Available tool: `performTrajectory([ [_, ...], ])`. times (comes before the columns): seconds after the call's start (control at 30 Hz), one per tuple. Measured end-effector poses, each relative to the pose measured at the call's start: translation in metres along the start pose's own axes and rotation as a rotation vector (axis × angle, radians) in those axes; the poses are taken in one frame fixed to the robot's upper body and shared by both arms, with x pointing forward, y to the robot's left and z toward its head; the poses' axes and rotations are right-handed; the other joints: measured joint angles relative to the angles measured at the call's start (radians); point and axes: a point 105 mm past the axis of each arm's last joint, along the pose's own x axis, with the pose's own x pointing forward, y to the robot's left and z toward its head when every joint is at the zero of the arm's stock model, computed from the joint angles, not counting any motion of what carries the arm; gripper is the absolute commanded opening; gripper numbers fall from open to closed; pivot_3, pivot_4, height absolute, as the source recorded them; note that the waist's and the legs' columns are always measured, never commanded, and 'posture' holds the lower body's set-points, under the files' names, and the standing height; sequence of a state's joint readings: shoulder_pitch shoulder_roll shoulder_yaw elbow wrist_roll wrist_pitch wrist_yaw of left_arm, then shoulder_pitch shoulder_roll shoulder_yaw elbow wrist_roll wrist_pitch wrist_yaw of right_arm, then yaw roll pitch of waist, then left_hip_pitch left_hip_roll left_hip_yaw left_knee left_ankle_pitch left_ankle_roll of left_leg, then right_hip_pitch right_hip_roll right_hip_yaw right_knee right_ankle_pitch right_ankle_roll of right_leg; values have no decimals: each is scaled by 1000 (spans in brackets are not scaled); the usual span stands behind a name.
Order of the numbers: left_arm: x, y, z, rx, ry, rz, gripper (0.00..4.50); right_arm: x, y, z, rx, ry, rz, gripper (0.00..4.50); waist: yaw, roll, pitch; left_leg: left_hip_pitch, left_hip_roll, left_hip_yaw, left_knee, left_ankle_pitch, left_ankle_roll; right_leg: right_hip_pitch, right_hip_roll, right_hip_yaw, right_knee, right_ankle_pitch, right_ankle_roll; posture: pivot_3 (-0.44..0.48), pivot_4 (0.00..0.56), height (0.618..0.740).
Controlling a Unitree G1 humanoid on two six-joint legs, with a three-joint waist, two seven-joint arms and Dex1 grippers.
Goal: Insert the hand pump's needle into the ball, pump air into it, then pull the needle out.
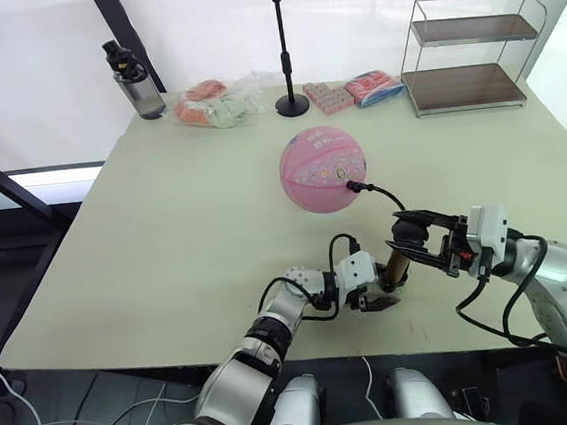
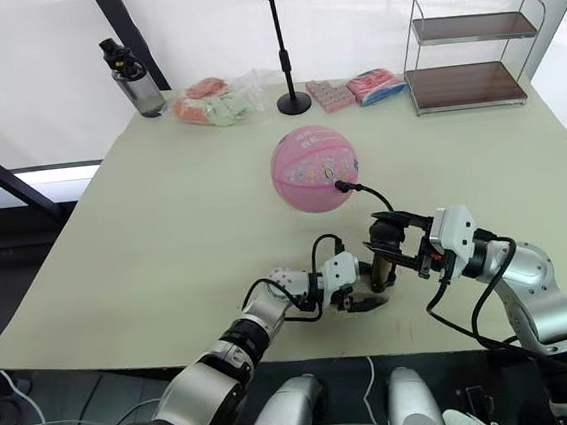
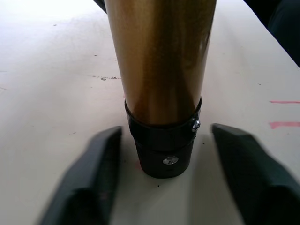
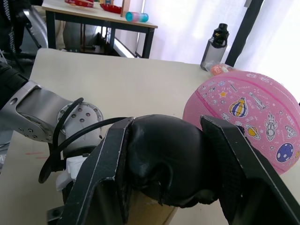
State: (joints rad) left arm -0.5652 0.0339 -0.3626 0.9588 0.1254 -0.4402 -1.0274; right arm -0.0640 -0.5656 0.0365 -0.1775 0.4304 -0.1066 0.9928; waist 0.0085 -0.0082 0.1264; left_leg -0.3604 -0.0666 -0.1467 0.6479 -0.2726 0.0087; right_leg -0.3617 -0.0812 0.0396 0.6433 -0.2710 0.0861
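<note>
- Left eye view: ball is sitting mid-worktop, hose running from its valve to the pump standing near the front edge.
- Risk: the unrestrained ball may be rolling and tugging the needle loose during strokes.
- Right end effector is clenching the pump's handle.
- Left end effector is spread wide, straddling the pump's base, apparently not touching.

Pale table bearing ball, pump, bottle, rack.

Silver-grey jointed arms, looping black cables, white wrist housings, black fingers.
</note>
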Motion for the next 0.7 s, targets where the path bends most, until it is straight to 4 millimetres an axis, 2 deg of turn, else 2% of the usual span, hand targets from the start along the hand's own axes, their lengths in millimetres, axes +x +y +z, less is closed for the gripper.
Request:
performTrajectory([
  [0.2, -10, -4, 0, 3, -15, -18, 4478, 2, 0, 1, -3, -3, 3, 1823, -9, 0, 3, 0, 1, 0, 0, 0, 0, 0, 0, 0, 0, 0, 0, 0, 150, 740],
  [0.33, -29, -9, -2, -8, -29, -15, 4478, 4, -1, 4, -12, -12, -4, 1823, -19, 1, 7, -1, 2, -1, 0, 0, 0, -1, 0, 1, 0, 0, 0, 0, 150, 740],
  [0.53, -78, -9, 13, 9, -59, 46, 4478, 7, -3, 9, -22, -18, -7, 1823, -20, 3, 14, -2, 3, 0, 0, 0, 0, -2, -1, 1, 0, 0, -1, 0, 150, 740],
  [0.7, -119, 0, 38, 54, -97, 98, 4478, 11, -6, 11, -25, -14, 3, 1823, -20, 3, 19, -2, 3, 0, 0, 0, 0, -3, -1, 1, 0, 0, -1, 0, 150, 740],
])
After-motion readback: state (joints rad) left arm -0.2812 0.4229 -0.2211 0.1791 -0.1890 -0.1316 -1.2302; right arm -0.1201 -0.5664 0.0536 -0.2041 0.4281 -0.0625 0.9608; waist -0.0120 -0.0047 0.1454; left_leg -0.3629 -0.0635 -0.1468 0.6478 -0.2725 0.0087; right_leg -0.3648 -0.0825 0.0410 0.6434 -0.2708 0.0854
